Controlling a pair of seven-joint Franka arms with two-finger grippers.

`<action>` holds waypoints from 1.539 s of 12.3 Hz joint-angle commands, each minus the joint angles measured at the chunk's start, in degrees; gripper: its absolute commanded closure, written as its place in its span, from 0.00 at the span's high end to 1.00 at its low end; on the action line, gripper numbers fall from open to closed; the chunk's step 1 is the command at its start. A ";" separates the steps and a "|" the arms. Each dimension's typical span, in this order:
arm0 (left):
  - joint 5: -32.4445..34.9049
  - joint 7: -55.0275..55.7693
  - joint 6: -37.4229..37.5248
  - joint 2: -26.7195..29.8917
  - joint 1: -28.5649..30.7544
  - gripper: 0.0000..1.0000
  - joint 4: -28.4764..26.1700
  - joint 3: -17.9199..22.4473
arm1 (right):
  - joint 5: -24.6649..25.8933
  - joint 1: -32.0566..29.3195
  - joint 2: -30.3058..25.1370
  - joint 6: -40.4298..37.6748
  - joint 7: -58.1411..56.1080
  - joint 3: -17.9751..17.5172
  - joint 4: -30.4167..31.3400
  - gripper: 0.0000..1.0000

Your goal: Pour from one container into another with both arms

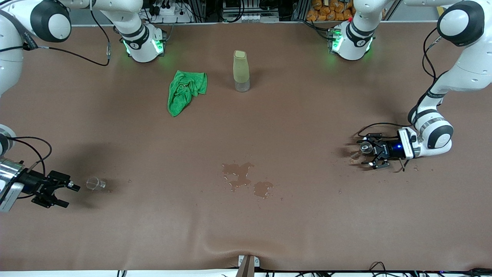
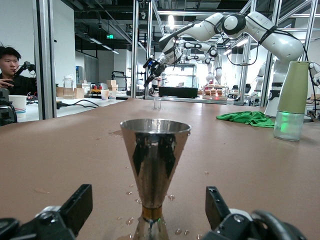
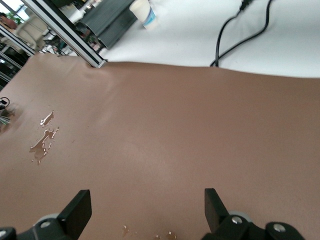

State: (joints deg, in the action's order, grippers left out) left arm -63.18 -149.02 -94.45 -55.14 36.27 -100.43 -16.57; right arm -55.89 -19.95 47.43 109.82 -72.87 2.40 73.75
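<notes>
The silvery hourglass-shaped jigger (image 1: 364,146) stands upright on the brown table toward the left arm's end. My left gripper (image 1: 365,153) lies low around it, open. In the left wrist view the jigger (image 2: 155,155) rises between the two black fingers (image 2: 80,206) with a gap on each side, and water drops lie round its foot. The tiny clear glass cup (image 1: 95,183) rests on the table toward the right arm's end, small and upright in the left wrist view (image 2: 157,103). My right gripper (image 1: 69,195) is open just beside the cup, with nothing between its fingers (image 3: 146,207).
A tall yellow-green bottle (image 1: 241,71) and a crumpled green cloth (image 1: 185,91) stand close to the robots' bases. Spilled puddles (image 1: 242,175) lie mid-table, nearer to the front camera. The right wrist view shows the puddles (image 3: 42,140) and the table's edge.
</notes>
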 commanded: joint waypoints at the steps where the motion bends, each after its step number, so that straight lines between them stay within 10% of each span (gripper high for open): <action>1: 2.87 1.97 1.03 1.25 2.22 1.00 0.58 0.13 | 7.08 2.97 -2.07 0.83 12.44 1.02 -0.45 1.00; 8: 11.65 25.28 0.94 11.17 4.07 1.00 5.93 5.58 | 36.87 9.22 -21.82 -0.56 44.64 0.76 9.11 1.00; 19: 34.62 104.76 -1.17 34.82 -0.85 1.00 13.41 3.83 | 51.94 9.83 -46.01 -25.26 67.50 -1.08 16.43 1.00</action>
State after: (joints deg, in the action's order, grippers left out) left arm -30.55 -52.14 -95.05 -22.91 35.60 -86.95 -12.35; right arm -6.03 -11.04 5.37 85.47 -8.96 1.54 87.32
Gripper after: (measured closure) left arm 0.000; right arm 0.000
